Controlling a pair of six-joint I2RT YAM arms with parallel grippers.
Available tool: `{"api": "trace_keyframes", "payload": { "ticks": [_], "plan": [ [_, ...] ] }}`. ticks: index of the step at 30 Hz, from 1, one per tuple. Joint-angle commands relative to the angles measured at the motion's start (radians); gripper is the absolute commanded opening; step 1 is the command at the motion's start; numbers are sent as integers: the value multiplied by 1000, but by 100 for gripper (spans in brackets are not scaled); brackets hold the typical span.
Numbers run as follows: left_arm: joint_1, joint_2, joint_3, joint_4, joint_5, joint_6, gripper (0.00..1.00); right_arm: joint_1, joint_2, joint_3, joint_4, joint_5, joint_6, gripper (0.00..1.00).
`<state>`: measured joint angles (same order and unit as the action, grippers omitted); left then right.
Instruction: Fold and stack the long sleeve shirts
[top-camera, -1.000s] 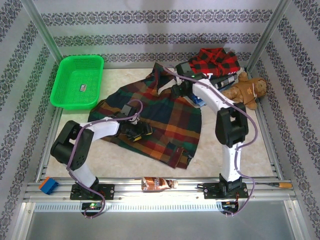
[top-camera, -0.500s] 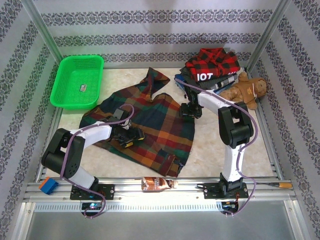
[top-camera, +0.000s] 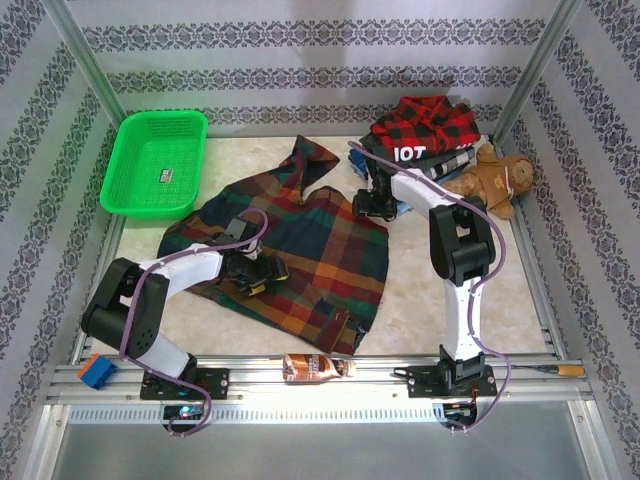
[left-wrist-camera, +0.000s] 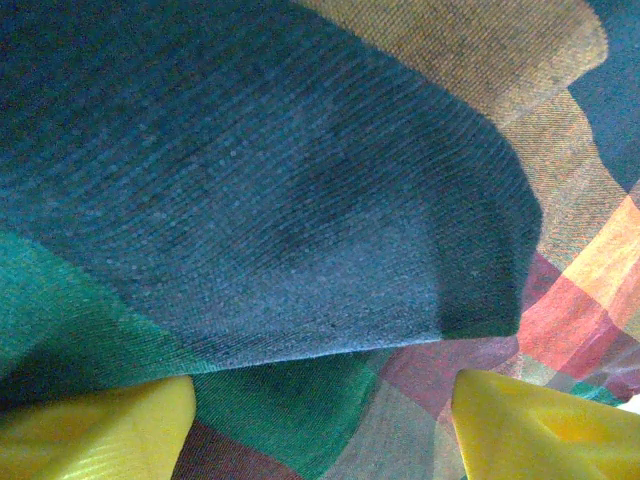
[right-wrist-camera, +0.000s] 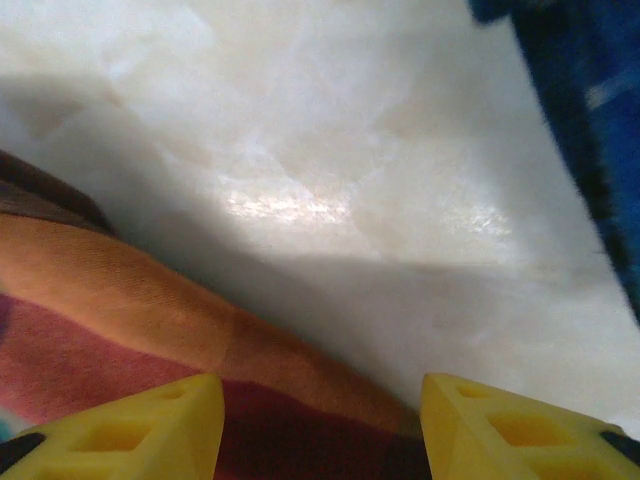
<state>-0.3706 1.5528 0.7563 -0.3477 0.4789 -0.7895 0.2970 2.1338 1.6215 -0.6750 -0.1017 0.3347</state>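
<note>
The large plaid shirt (top-camera: 300, 245) lies spread across the middle of the table, one sleeve reaching toward the back. My left gripper (top-camera: 262, 272) rests low on its left part. In the left wrist view that gripper (left-wrist-camera: 320, 430) is open, yellow fingertips (left-wrist-camera: 100, 435) wide apart over plaid cloth, under a navy fold (left-wrist-camera: 260, 180). My right gripper (top-camera: 375, 203) sits at the shirt's upper right edge. It (right-wrist-camera: 320, 425) is open, with the orange-red hem (right-wrist-camera: 150, 300) between its fingertips (right-wrist-camera: 520, 430). Other shirts are piled (top-camera: 425, 135) at the back right, a red-black check one on top.
A brown teddy bear (top-camera: 500, 180) leans against the pile's right side. A green basket (top-camera: 155, 165) stands at the back left. A brown bottle (top-camera: 318, 367) lies on the front rail and a blue block (top-camera: 97, 371) at the front left. Blue cloth (right-wrist-camera: 590, 120) edges the right wrist view.
The plaid shirt has shifted left and lies flatter. The right gripper came down off the pile toward the shirt's right edge, then crept back a little. The left arm drew back left.
</note>
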Motion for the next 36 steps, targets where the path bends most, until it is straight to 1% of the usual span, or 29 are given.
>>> {"api": "trace_keyframes", "payload": {
  "ticks": [1,3,5,9,12,15,17,18,19,20,23,24,25,26,27,29,30,31,32,33,34,35,36],
  "plan": [
    [16,59,-77,-146,-100,0,73,12,26,13,-19,-17,1,53],
    [16,62,-76,-143,-100,1,73,23,36,15,-26,0,14,51],
    [15,64,-71,-138,-95,2,74,30,55,22,-33,42,30,47],
    [15,66,-56,-126,-76,11,76,30,103,65,-39,155,56,32],
    [14,50,-32,-99,-38,17,78,34,137,129,-34,234,54,30],
    [13,13,9,-83,27,55,84,45,160,198,-14,286,41,33],
    [21,-33,67,-132,64,81,88,62,159,245,-6,297,28,37],
    [25,-54,103,-163,71,88,98,72,148,254,-6,314,22,40],
    [31,-73,147,-197,67,96,100,80,132,256,-5,329,19,43],
    [34,-80,163,-214,63,100,100,86,116,253,-1,337,16,46],
    [59,-100,253,-291,27,122,100,92,91,243,3,343,14,49],
    [100,-102,331,-373,-33,142,100,96,43,217,14,348,4,54],
    [186,-82,427,-442,-104,143,100,102,-42,165,8,327,-29,59],
    [237,-58,471,-429,-130,155,100,103,-125,106,-32,193,-59,60],
    [256,-34,500,-424,-160,174,100,105,-165,67,-49,108,-57,60],
    [275,43,564,-427,-218,239,97,110,-240,-38,-72,-67,-7,58],
    [275,80,594,-429,-248,270,93,114,-274,-100,-64,-122,29,57],
    [275,122,619,-424,-272,315,79,123,-308,-169,-51,-154,74,55],
    [274,162,633,-419,-317,347,68,140,-334,-226,-50,-154,108,54],
    [278,188,638,-414,-358,352,60,159,-349,-265,-45,-155,120,54],
    [287,221,635,-393,-370,355,54,182,-354,-302,-42,-151,129,54],
    [292,245,628,-372,-366,357,52,205,-349,-332,-40,-154,141,54],
    [292,262,626,-357,-370,358,51,214,-334,-349,-36,-176,147,52]
  ]
}}
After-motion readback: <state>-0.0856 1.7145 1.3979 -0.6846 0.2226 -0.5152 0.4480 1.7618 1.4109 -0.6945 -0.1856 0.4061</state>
